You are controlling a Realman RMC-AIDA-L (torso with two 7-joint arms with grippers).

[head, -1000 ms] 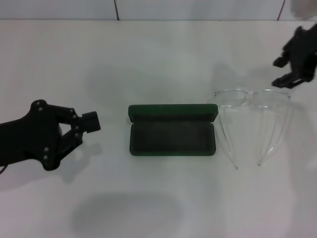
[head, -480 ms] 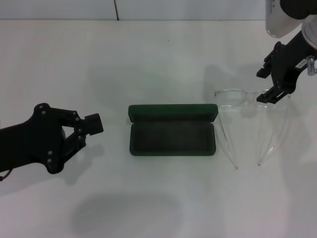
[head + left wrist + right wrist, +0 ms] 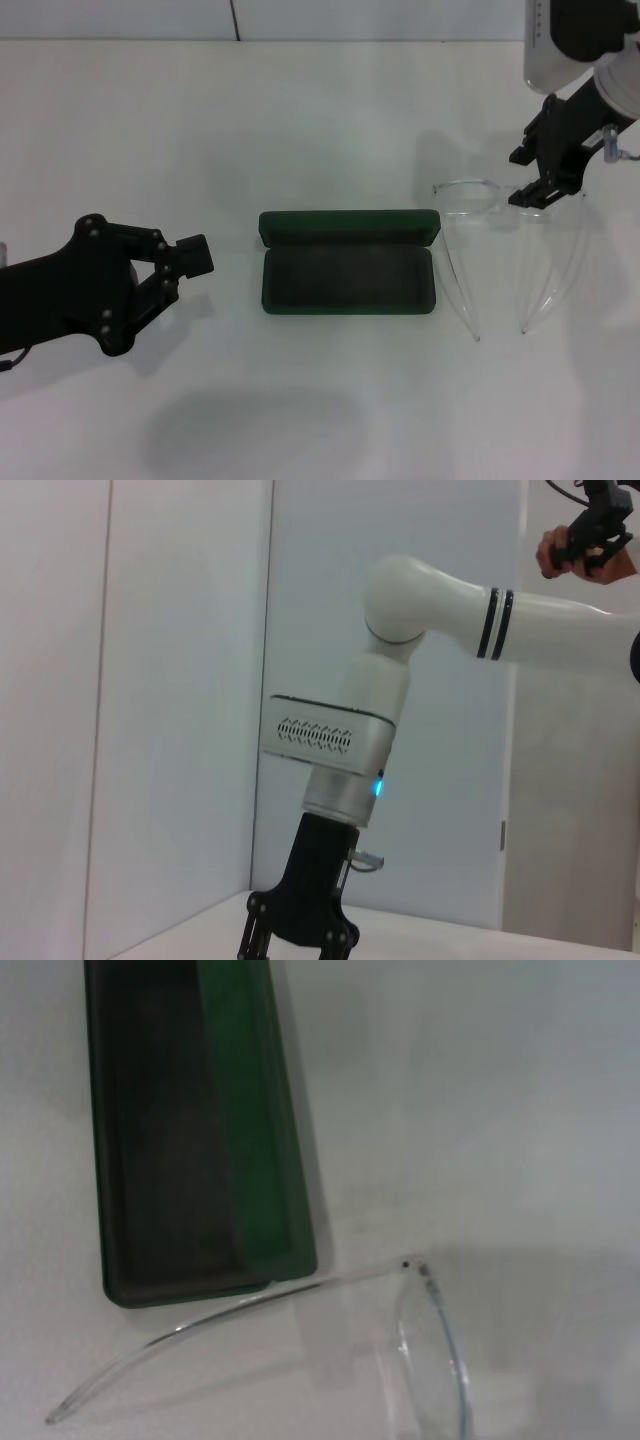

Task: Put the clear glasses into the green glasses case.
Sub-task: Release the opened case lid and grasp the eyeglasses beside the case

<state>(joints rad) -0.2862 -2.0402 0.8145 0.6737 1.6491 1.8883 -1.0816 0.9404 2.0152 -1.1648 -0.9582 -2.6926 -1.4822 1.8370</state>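
The green glasses case (image 3: 348, 274) lies open at the table's middle, lid (image 3: 350, 226) folded back and the dark lining bare; the right wrist view shows the case (image 3: 190, 1130) too. The clear glasses (image 3: 468, 196) rest just right of it, arms unfolded and pointing toward me; one arm (image 3: 230, 1305) and a lens (image 3: 432, 1360) show in the right wrist view. My right gripper (image 3: 531, 174) hangs open just above the glasses' front, near the bridge. My left gripper (image 3: 182, 272) hovers closed left of the case, well apart from it.
The white table (image 3: 320, 120) runs back to a tiled wall. In the left wrist view, the white right arm (image 3: 430, 610) reaches down with its black gripper (image 3: 298, 935) at the table.
My right gripper has come leftward and down over the glasses' front. The left gripper has drifted slightly right and nearer. Case and glasses have not moved.
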